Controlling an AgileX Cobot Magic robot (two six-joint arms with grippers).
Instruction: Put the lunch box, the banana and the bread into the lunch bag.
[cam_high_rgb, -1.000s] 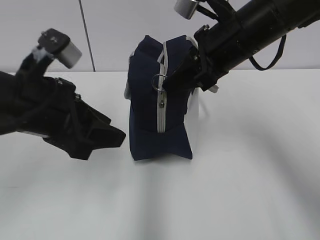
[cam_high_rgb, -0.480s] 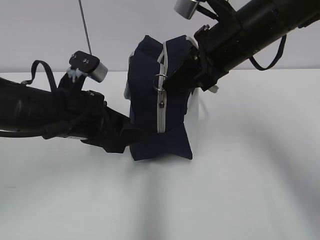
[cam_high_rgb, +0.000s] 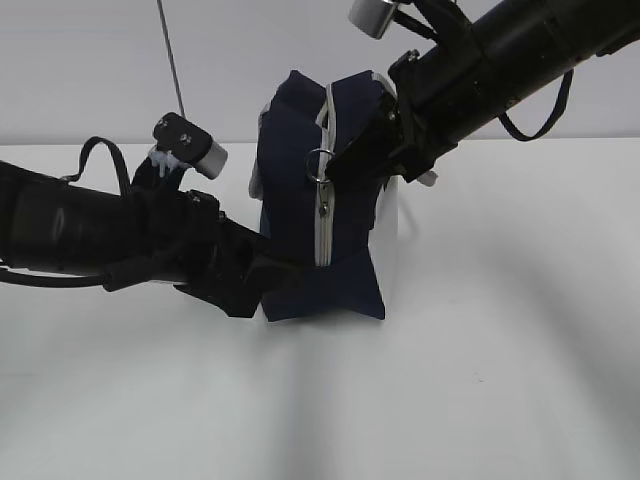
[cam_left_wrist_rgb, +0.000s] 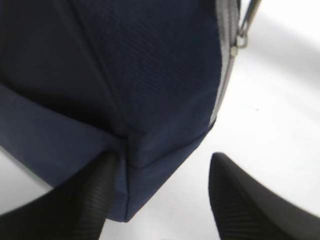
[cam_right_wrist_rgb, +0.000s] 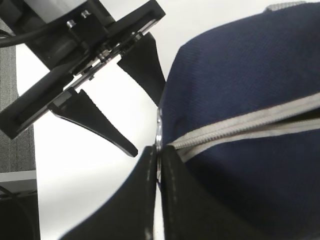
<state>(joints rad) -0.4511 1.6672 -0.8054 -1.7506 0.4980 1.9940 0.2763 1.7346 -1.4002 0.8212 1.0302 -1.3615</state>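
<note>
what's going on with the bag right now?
Both arms are working the bag, which stands on end on the table. The right end effector is shut on the ring pull up by the grey zipper. The left end effector is open around the bag's bottom corner, one finger against the fabric, the other clear of it. No lunch box, banana or bread shows in any view.
</note>
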